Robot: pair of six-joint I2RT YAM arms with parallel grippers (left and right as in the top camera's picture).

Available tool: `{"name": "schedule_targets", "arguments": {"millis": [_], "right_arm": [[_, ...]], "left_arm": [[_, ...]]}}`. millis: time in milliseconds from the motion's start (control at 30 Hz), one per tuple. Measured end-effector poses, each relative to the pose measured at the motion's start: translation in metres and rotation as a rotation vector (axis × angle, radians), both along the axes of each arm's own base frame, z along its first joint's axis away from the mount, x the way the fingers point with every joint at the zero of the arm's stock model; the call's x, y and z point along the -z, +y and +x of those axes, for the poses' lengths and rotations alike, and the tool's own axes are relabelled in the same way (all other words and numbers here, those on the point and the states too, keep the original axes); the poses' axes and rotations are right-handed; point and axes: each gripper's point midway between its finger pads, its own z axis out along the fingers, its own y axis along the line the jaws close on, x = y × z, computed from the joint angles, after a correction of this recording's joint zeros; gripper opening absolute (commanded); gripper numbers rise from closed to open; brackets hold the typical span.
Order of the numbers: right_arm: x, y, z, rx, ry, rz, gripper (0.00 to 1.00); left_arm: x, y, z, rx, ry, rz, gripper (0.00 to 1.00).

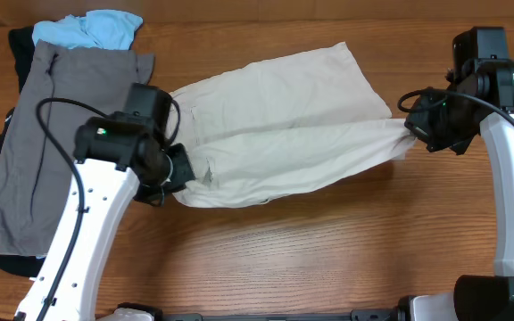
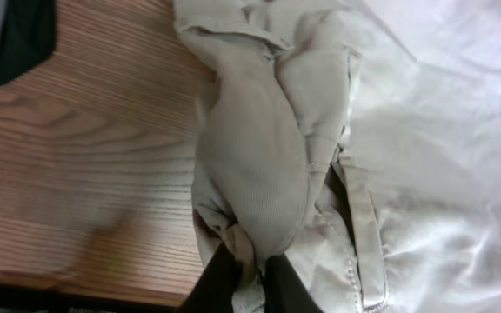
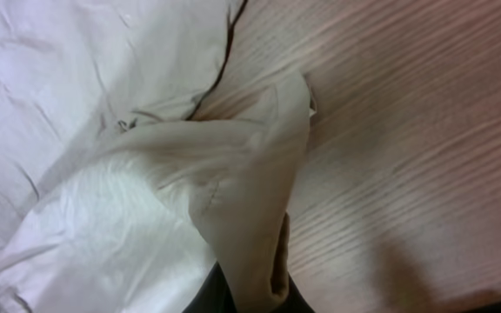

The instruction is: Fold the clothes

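Left gripper (image 1: 172, 174) clenched on bunched left end of cream shorts (image 1: 284, 125), near edge. Right gripper (image 1: 415, 129) pinching right leg hem. Cream shorts stretched between them, mid-table (image 1: 310, 259). Left: grey shorts (image 1: 52, 134). Far left: light-blue garment (image 1: 92, 28).

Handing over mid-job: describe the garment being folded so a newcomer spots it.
On the wooden table, look between the two arms. The cream shorts stretch there, pinched by left gripper and right gripper; grey shorts and light-blue garment are piled left.
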Motion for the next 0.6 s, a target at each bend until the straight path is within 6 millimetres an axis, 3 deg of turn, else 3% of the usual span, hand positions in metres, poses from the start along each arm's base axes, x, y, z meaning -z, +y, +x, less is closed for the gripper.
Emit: {"name": "schedule_targets", "arguments": {"millis": [67,200,367,600], "right_arm": [[-0.001,0.000,0.004,-0.004,-0.016,-0.002,0.06],[-0.002,-0.001,0.009,-0.007,-0.036,-0.008,0.08],[-0.002,-0.005,0.010,-0.002,-0.040,-0.030,0.10],[-0.003,-0.007,0.013,0.001,-0.053,-0.041,0.11]], "left_arm": [[0.007,-0.007,-0.003,0.038,0.012,0.010,0.37],[0.022,-0.013,-0.005,0.070,0.058,0.025,0.42],[0.034,-0.012,-0.009,0.076,0.123,0.044,0.40],[0.037,-0.020,-0.025,0.201,0.182,0.038,0.28]]}}
